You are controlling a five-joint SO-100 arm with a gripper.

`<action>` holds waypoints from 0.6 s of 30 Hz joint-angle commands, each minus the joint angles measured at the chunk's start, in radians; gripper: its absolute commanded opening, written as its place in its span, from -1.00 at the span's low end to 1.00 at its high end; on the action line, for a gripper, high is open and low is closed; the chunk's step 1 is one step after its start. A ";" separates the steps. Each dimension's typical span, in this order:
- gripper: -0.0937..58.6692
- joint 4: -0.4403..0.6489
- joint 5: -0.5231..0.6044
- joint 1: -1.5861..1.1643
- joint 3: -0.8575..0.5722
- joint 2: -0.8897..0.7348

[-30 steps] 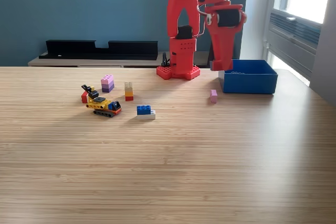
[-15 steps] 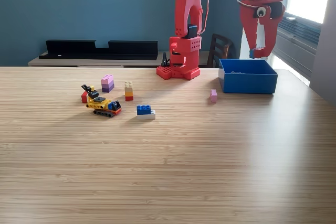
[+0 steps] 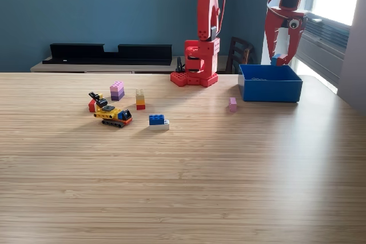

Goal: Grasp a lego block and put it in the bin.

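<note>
I could read no text, label, brand, number or sign anywhere in the exterior view. The surfaces that were visible carried no writing that I could make out, and any small marks were too tiny to read.

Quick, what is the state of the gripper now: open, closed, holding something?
Gripper: closed on a small blue lego block, hanging above the bin.
</note>
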 commanded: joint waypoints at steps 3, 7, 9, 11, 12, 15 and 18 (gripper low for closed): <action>0.20 0.014 -0.012 -0.008 -0.041 0.089; 0.54 0.014 -0.026 -0.008 -0.064 0.089; 0.56 0.014 -0.031 -0.005 -0.078 0.089; 0.53 0.014 -0.032 0.005 -0.095 0.089; 0.49 0.015 -0.032 0.015 -0.103 0.089; 0.22 0.015 -0.029 0.095 -0.129 0.089; -0.45 0.015 -0.008 0.242 -0.153 0.089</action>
